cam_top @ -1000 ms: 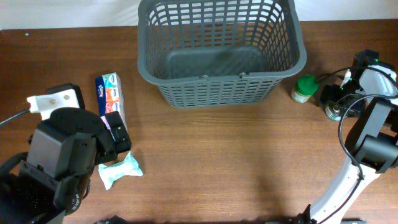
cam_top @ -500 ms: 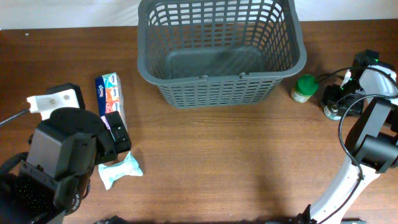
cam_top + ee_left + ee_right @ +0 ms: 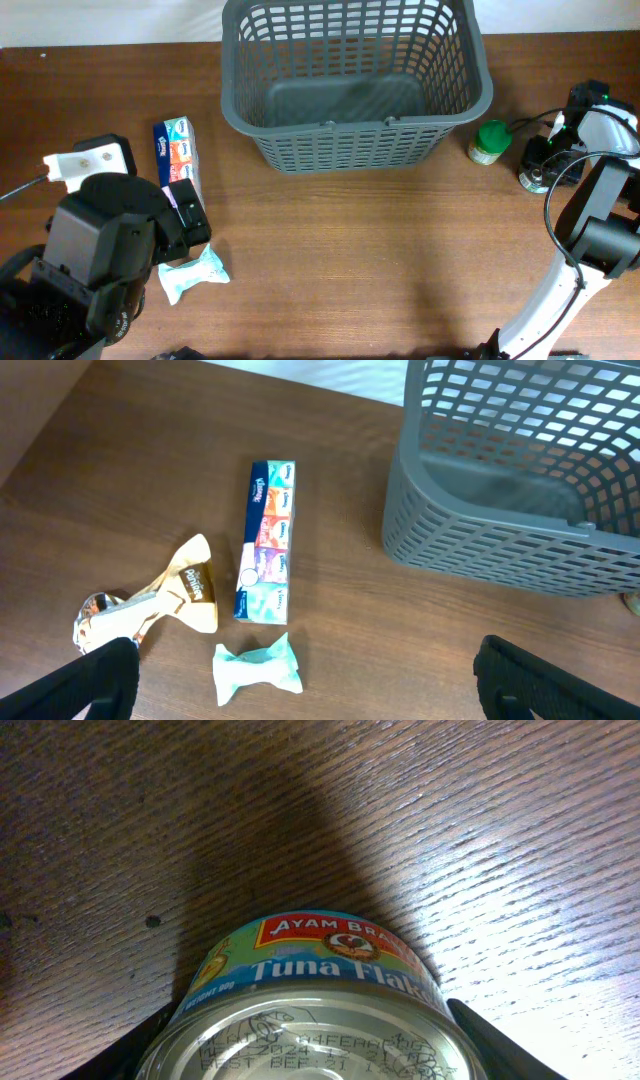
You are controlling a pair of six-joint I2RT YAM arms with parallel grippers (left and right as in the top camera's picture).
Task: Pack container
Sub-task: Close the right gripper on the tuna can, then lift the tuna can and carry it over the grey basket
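The dark grey basket [image 3: 340, 150] stands at the table's back middle with nothing in it; the left wrist view shows its corner [image 3: 470, 545]. My right gripper [image 3: 541, 166] is at the far right, shut on a small tuna can [image 3: 320, 1020] that stands on the table, one finger on each side of it. My left gripper [image 3: 305, 665] is open and empty, hovering over a teal wrapped packet [image 3: 258, 668] at the left front. A long tissue pack [image 3: 266, 540] lies beside it.
A green-lidded jar [image 3: 489, 141] stands just right of the basket, next to the can [image 3: 534, 180]. A gold wrapped packet [image 3: 175, 598] lies left of the tissue pack. The white and black block [image 3: 85, 160] at the far left is part of my left gripper. Cables run by the right arm.
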